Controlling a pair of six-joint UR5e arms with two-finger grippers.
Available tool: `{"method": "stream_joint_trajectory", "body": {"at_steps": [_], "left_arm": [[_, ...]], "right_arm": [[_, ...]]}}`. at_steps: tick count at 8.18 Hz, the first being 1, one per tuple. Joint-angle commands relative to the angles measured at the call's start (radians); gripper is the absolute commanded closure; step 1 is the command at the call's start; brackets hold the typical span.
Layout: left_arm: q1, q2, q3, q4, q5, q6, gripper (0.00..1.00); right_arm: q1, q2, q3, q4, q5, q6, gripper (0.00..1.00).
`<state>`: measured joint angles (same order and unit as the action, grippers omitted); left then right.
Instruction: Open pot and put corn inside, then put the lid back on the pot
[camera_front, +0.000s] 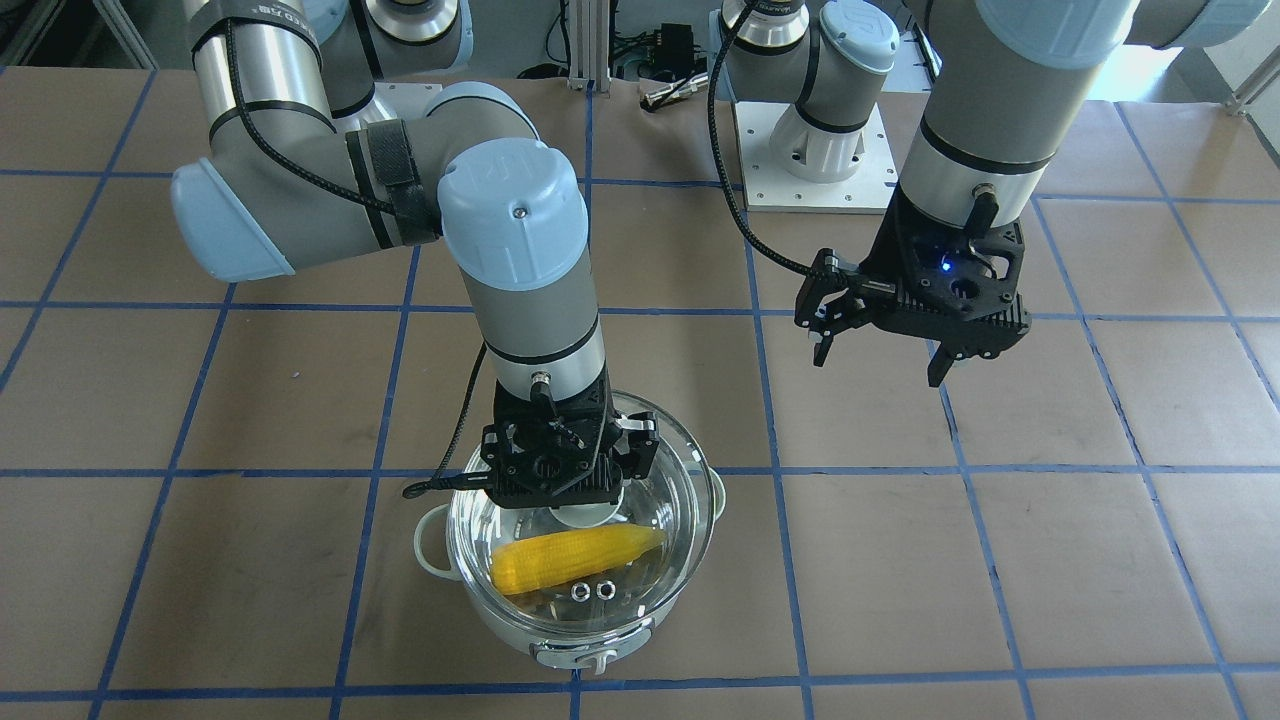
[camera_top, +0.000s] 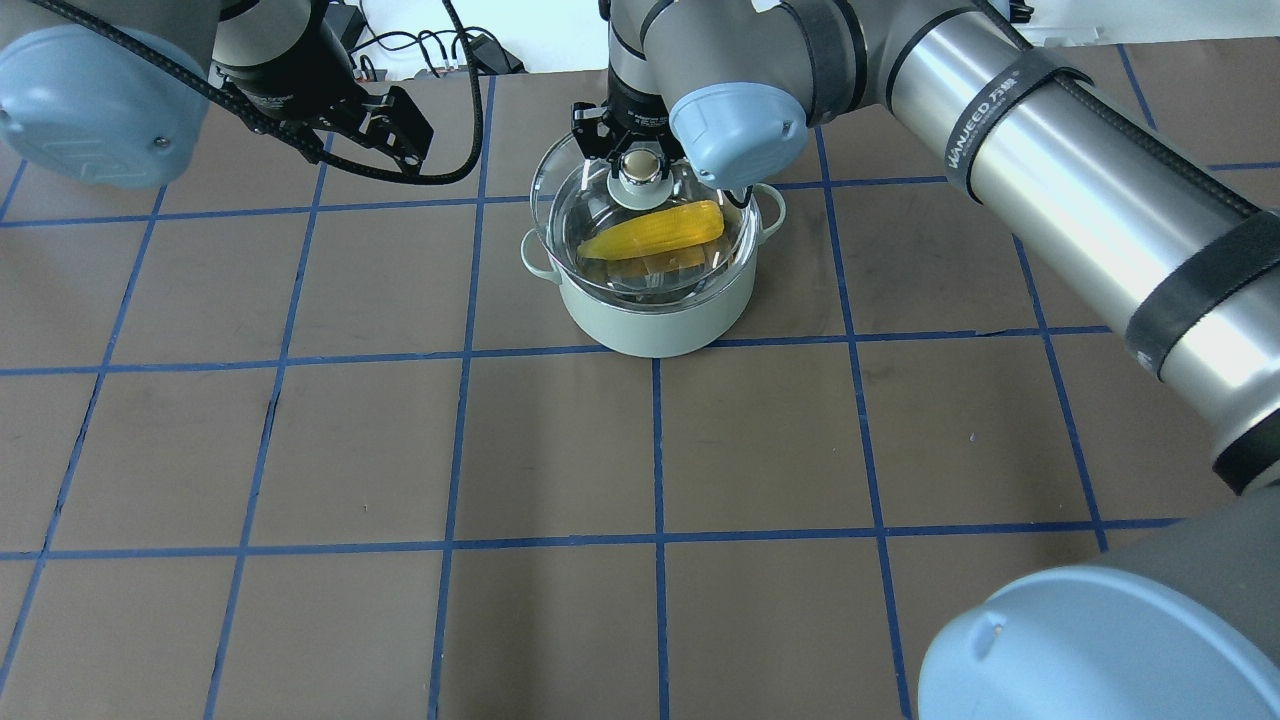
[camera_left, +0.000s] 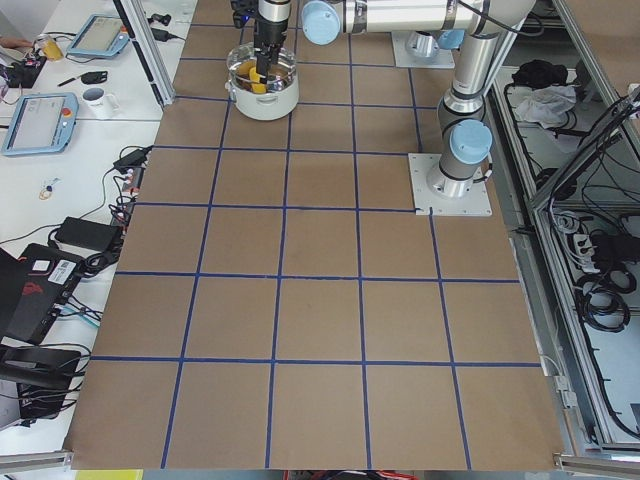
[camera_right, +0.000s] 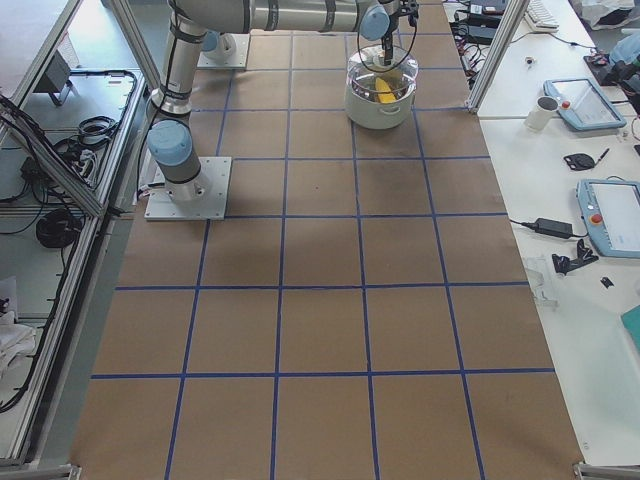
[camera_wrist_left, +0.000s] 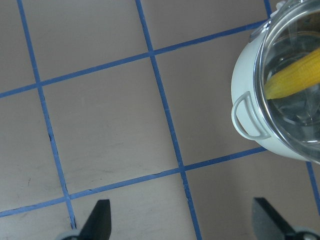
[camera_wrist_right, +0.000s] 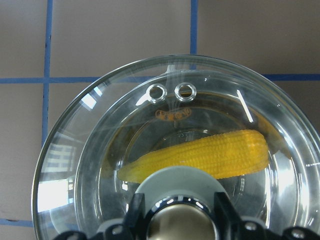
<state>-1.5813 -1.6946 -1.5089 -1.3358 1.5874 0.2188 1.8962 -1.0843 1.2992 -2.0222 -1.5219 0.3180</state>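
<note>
Silver-grey arms (camera_top: 1080, 190) carry pale-blue joint caps (camera_front: 510, 205) and black cables (camera_front: 730, 195).

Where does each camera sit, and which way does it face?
Front-facing: across table, facing robot; left arm, right arm.
Overhead: behind robot, looking down; both arms.
Exterior left: table's end; both arms.
Exterior right: opposite end; both arms.
Left wrist: above table beside pot; open jaw tips.
Right wrist: over lid, corn; jaws around knob.
All share the pot.

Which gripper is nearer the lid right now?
Right. The right gripper grips the lid by its knob, over the pot with the corn inside. The left gripper hangs open above the table, off to the pot's side, touching nothing.
</note>
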Motion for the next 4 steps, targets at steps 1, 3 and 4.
{"method": "stream_joint_trajectory", "body": {"at_steps": [1, 3, 4], "left_arm": [[0.0, 0.026, -0.004, -0.037, 0.017, -0.081, 0.0], [0.0, 0.03, -0.007, -0.036, 0.054, -0.14, 0.0], [-0.002, 0.039, -0.01, -0.037, 0.055, -0.177, 0.0]], "right_arm": [[0.004, 0.01, 0.003, -0.013, -0.012, 0.007, 0.69], [0.004, 0.017, 0.011, -0.013, -0.032, 0.016, 0.68], [0.004, 0.017, 0.011, -0.013, -0.033, 0.016, 0.68]]}}
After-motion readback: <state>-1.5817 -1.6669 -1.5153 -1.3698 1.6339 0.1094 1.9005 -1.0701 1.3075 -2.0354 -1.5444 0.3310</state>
